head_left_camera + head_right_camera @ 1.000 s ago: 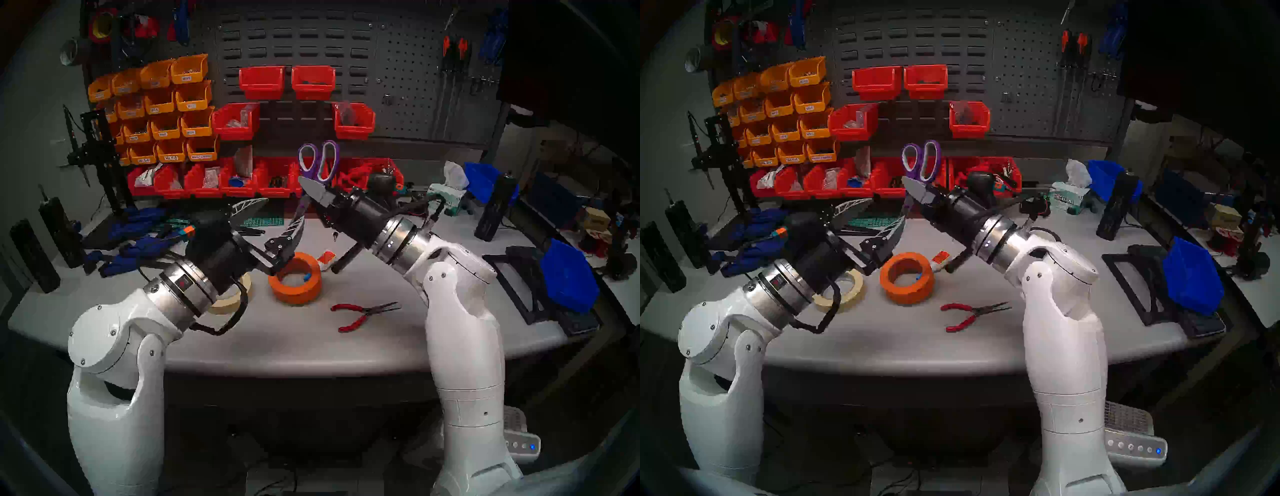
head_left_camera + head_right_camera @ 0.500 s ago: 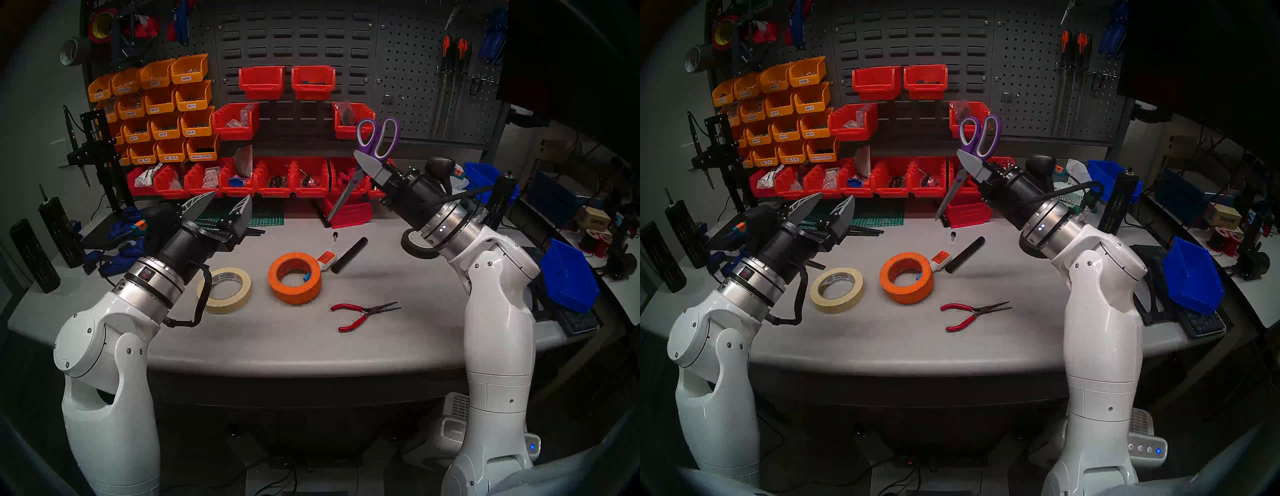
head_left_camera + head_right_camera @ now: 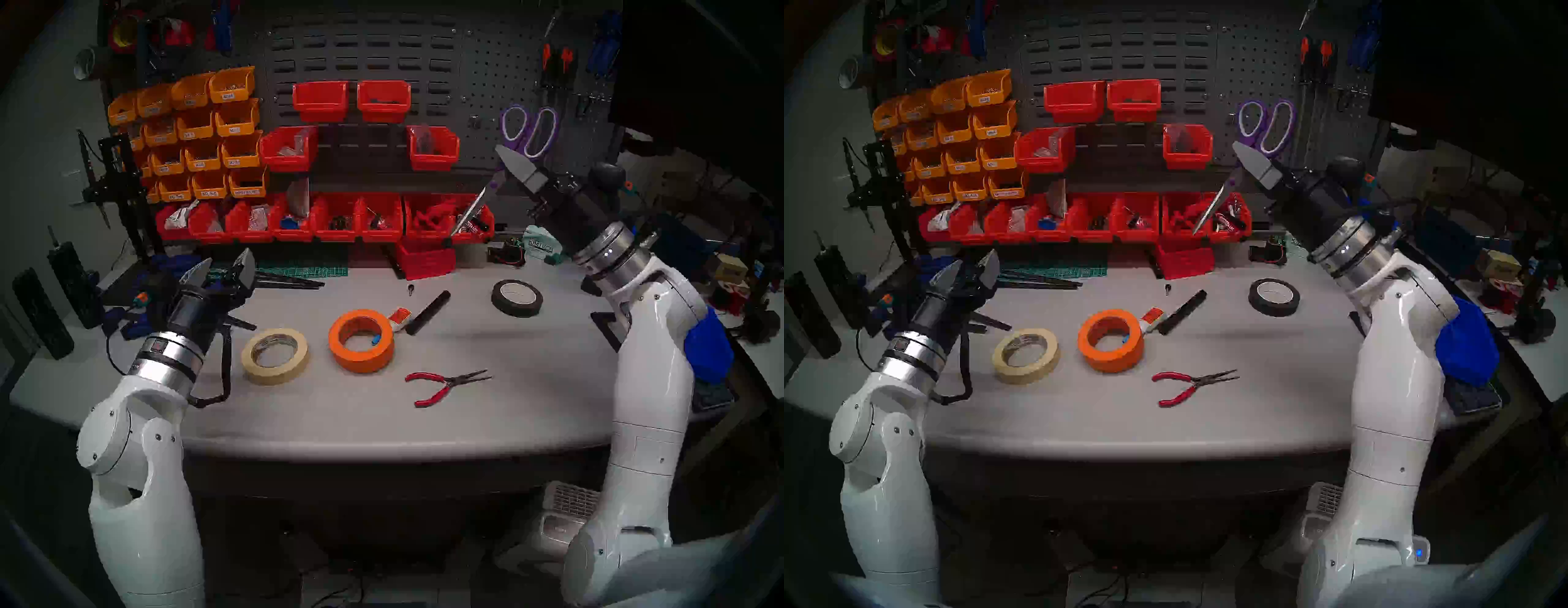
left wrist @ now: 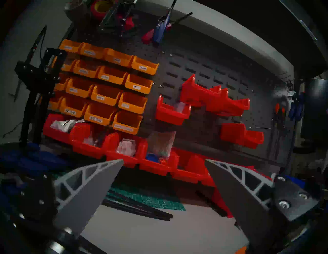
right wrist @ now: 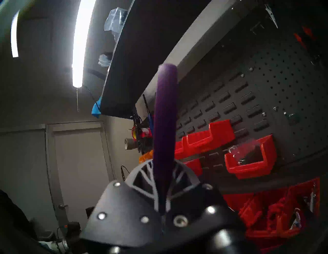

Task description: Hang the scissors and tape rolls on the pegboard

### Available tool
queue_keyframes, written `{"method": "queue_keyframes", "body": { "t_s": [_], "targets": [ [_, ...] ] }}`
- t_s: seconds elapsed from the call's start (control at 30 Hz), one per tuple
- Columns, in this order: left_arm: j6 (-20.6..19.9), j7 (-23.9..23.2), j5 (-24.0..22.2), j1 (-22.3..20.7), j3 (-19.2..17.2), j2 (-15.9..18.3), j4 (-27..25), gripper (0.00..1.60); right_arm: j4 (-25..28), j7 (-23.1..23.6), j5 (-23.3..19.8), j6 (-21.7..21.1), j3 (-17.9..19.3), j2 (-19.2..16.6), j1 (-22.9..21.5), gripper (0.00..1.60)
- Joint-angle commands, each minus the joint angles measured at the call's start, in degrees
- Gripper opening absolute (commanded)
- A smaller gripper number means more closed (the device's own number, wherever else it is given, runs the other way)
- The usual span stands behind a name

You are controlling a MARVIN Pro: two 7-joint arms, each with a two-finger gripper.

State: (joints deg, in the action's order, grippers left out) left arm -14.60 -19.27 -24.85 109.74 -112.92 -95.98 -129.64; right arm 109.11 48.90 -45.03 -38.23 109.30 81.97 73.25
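Bin labels [image 3: 228,97] too blurred to read; scissors [image 5: 165,124] blades visible, pointing down-left from right hand [image 5: 164,181].

KIMTECH on tissue box [image 3: 543,248]; bin labels illegible.

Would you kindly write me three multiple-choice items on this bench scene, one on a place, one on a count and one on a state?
1. Where are the scissors?
A. flat on the table
B. held up in front of the pegboard
C. in a red bin

2. How many tape rolls lie on the table?
A. one
B. two
C. three

3. How does the left gripper stand?
A. open and empty
B. shut on the pliers
C. shut on a roll

Answers:
1 B: the right gripper holds the scissors handles-up before the pegboard.
2 C: the cream roll, the orange roll and the black roll lie on the table.
3 A: the left gripper has its fingers spread with nothing between them.
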Motion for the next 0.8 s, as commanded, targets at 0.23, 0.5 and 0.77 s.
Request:
{"method": "queue_keyframes", "body": {
  "t_s": [0.23,0.5,0.77],
  "targets": [
    [2.53,0.95,-1.2,1.01,0.99,-1.33,-1.65,1.6,-7.16,-3.59,-6.77,-2.72,1.22,-6.97,-10.31,0.0],
    [3.0,1.06,-1.37,1.19,1.94,-1.39,-2.05,1.6,-11.63,-5.71,-9.46,-2.95,-0.41,-8.16,-12.91,0.0],
    [3.62,1.1,-1.5,1.49,2.86,-1.43,-2.2,1.6,-16.86,-8.43,-11.89,-3.16,-3.31,-8.16,-17.19,0.0]
  ]
}}
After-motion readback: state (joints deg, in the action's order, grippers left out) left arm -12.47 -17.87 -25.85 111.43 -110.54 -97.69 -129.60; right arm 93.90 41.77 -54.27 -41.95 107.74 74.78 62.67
